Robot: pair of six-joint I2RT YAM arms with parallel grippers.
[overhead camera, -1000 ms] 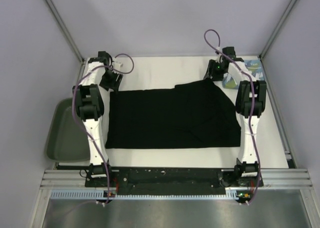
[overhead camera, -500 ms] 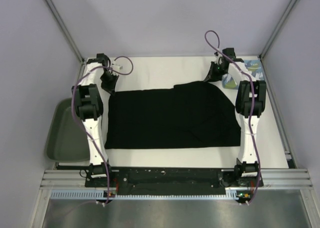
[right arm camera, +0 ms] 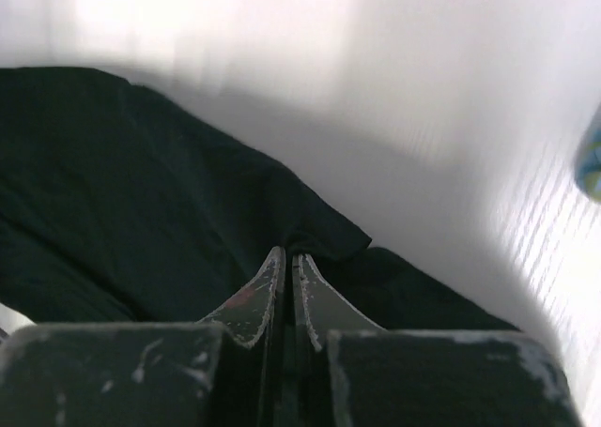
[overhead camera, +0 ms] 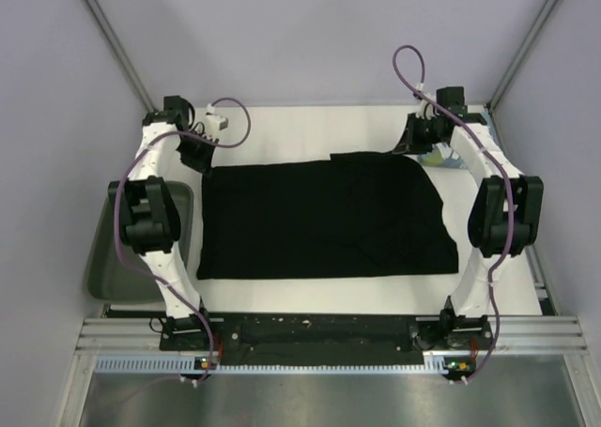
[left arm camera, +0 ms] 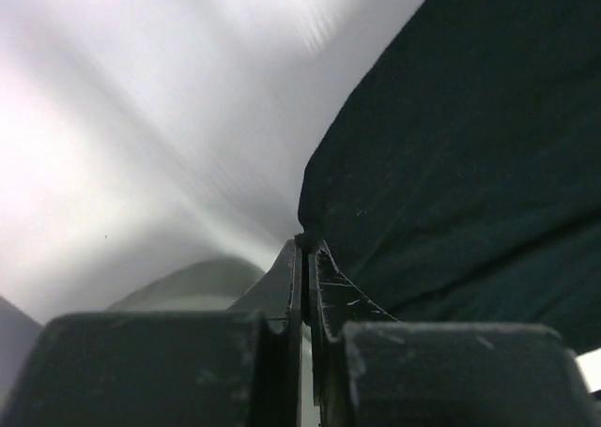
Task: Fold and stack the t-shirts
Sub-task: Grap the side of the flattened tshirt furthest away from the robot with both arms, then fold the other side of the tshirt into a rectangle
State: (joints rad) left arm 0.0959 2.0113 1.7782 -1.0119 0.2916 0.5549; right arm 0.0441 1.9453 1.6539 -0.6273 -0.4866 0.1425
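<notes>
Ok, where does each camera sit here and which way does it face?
Top: above and behind the arms, looking down on the table; both arms show, bases at bottom.
Left wrist: looks along the shut left gripper to a corner of the shirt.
Right wrist: looks along the shut right gripper to a shirt fold.
Shared: all three see the shirt.

The black t-shirt (overhead camera: 324, 219) is soft, matt cloth. The bench (overhead camera: 310, 131) is smooth and white, and the green tray (overhead camera: 101, 267) looks like dull plastic. The jaws are dark and scratched.
</notes>
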